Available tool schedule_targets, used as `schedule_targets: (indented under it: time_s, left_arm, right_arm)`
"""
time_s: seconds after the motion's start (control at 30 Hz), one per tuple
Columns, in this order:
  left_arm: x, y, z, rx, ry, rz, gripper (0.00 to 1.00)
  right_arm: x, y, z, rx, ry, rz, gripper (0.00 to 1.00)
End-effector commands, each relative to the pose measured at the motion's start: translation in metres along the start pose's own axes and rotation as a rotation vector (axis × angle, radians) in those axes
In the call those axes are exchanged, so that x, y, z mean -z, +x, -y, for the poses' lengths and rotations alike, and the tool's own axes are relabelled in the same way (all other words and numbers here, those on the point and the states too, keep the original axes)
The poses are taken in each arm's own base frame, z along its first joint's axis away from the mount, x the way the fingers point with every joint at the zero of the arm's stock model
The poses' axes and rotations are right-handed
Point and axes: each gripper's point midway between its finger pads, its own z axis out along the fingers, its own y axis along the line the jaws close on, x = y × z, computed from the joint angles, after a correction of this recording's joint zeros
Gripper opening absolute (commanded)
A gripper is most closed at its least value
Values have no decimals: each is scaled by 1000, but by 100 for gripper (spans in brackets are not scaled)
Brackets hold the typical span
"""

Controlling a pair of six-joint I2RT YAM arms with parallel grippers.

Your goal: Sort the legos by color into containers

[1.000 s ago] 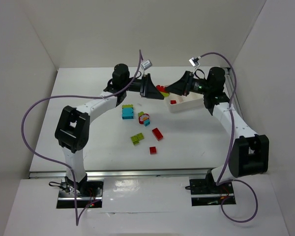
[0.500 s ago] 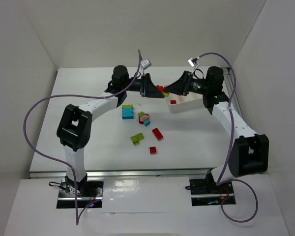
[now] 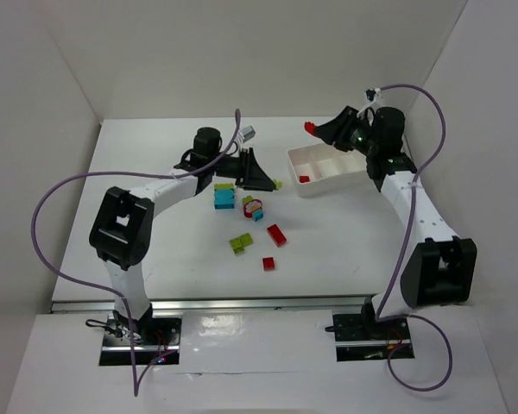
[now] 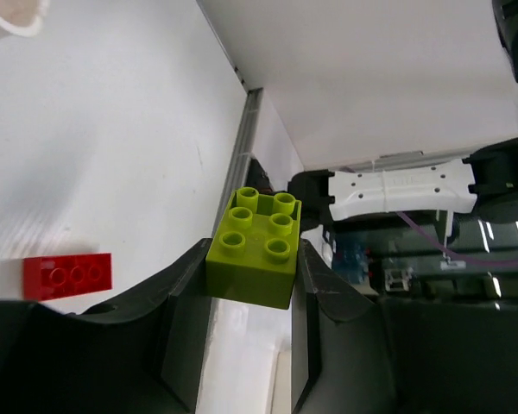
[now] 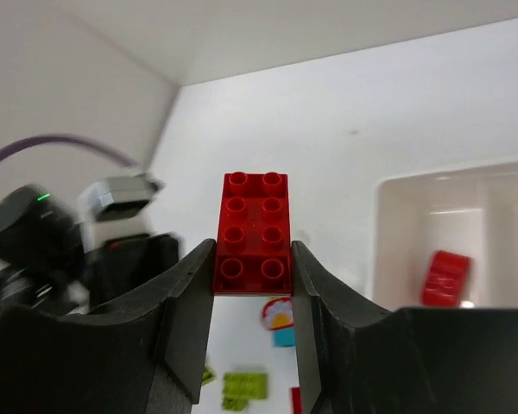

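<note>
Both arms have drawn apart from their meeting at the white tray (image 3: 337, 184). The right gripper (image 5: 252, 254), raised beside the tray with its arm stretched forward, clamps a red brick (image 5: 252, 216) by its long sides. The left gripper (image 3: 263, 178), reaching well above the table, pinches a lime brick (image 4: 255, 250). Light, rigid and probably slick, these bricks seem best held by flat side walls.

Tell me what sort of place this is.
Probably a lab robot cell: white walls box in the table, left arm and right arm bolted at its edge, toy bricks and a tray as props.
</note>
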Motion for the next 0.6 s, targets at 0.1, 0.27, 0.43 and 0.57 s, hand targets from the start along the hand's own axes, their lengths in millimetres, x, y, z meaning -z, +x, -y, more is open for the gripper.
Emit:
schedule_targets:
  time_s: [0.1,0.27,0.43,0.57]
  left_arm:
    - [28,-38,22,-139,-185,120,0]
    - [42,-60,24,-170,-345,203,0]
    - [46,-65,28,-171,-372,224,0]
    - [46,-63,27,-164,-375,220,0]
  right_arm:
    - [-24,12,69,86,372,-73,20]
    - [-43,44,87,134,456,-157,23]
    - [-56,67,99,162,497,-216,27]
    - [-64,73,107,161,499,-219,46]
